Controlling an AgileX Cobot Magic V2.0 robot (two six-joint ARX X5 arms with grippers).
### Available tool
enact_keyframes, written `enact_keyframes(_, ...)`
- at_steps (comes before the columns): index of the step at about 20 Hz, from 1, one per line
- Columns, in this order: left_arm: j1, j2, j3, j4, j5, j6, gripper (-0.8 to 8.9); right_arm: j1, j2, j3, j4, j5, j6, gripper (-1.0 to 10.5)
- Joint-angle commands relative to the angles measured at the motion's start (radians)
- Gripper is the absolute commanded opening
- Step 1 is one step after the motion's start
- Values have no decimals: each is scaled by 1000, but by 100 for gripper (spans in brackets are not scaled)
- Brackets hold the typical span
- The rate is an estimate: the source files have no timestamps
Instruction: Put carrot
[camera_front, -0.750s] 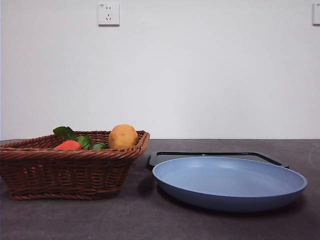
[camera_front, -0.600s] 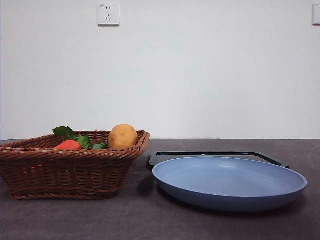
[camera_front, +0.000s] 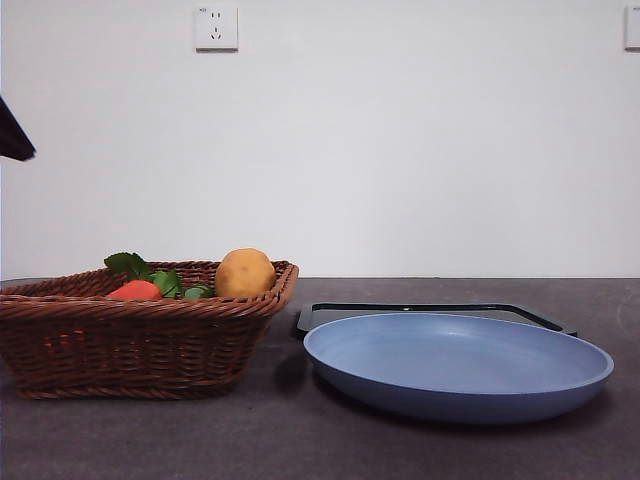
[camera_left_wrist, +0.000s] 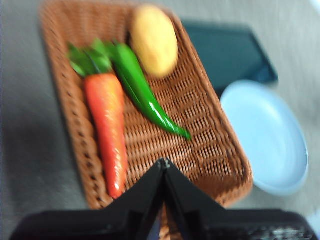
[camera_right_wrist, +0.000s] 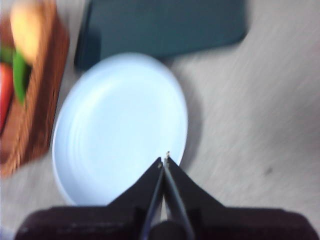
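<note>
The red-orange carrot (camera_left_wrist: 107, 132) with green leaves lies in the brown wicker basket (camera_left_wrist: 210, 145); in the front view only its top (camera_front: 136, 290) shows over the basket rim (camera_front: 140, 310) at left. My left gripper (camera_left_wrist: 164, 162) hangs above the basket, shut and holding nothing, and shows as a black tip (camera_front: 14, 135) at the front view's left edge. My right gripper (camera_right_wrist: 164, 161) is shut and holding nothing above the edge of the blue plate (camera_right_wrist: 120, 125), which sits at right in the front view (camera_front: 458, 362).
A yellow-tan potato (camera_front: 245, 273) and a long green vegetable (camera_left_wrist: 142, 95) share the basket with the carrot. A dark flat tray (camera_front: 430, 312) lies behind the plate. The wall behind carries a socket (camera_front: 216, 27).
A black arm tip has come into the front view at the upper left edge. Basket, vegetables and plate have not moved.
</note>
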Motion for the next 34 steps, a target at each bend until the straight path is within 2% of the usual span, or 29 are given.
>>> enact_keyframes(1,-27,35,20,-6,5,55,34,2,92,17,4,-26,-31,99)
enact_keyframes(4,-42,42,20,2,-3,51,225,2,177,17,15,-26,-27,227)
enact_keyframes(5,-42,42,20,4,-4,50,236,2,201,17,31,-26,-26,235)
enact_keyframes(14,-42,42,20,1,-4,44,236,90,459,17,270,-22,100,229)
enact_keyframes(17,-42,42,20,-2,-4,44,236,106,513,17,315,-22,126,137)
enact_keyframes(21,-42,42,20,-3,-2,42,236,106,526,17,323,-18,129,2)
enact_keyframes(24,-42,42,20,-3,-2,-4,263,103,523,17,322,3,131,3)
enact_keyframes(27,-56,43,20,-1,-8,-6,276,98,483,17,302,-1,153,3)
enact_keyframes(28,-70,44,22,5,-33,-7,276,97,454,17,285,0,153,3)
enact_keyframes(31,-145,82,70,-8,-200,-5,276,89,342,17,217,0,153,3)
enact_keyframes(34,-227,195,166,-38,-338,16,276,78,227,17,158,2,152,3)
